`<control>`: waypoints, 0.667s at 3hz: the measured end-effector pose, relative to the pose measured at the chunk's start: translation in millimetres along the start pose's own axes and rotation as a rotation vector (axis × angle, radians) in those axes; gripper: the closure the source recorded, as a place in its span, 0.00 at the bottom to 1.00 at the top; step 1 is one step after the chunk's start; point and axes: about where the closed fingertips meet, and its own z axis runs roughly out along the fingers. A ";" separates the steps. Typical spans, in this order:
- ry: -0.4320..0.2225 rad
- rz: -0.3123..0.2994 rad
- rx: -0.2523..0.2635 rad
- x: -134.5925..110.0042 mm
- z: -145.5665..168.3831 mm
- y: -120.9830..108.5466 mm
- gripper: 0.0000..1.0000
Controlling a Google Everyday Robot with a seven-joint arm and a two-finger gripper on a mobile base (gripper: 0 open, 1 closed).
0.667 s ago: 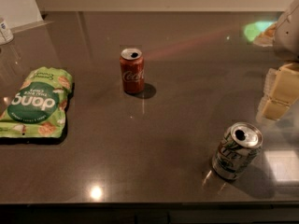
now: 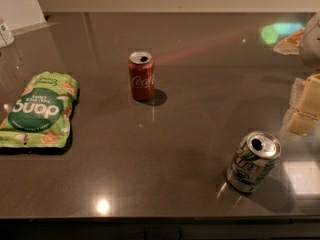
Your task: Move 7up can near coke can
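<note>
Dim, warm indoor light falls on the dark, glossy surface (image 2: 200, 84). A small white glare spot sits at 7 o'clock, a green-cyan reflection at 1 o'clock and a pale bright patch at 4 o'clock. The coke can (image 2: 141, 76) and the 7up can (image 2: 252, 161) each cast a soft shadow toward 4 o'clock. The cream end effector (image 2: 302, 116) at the 3 o'clock edge is evenly lit.
</note>
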 end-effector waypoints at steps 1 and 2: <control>-0.060 0.000 -0.036 8.8 -2.3 20.8 0.00; -0.143 -0.018 -0.067 9.0 -3.4 47.7 0.00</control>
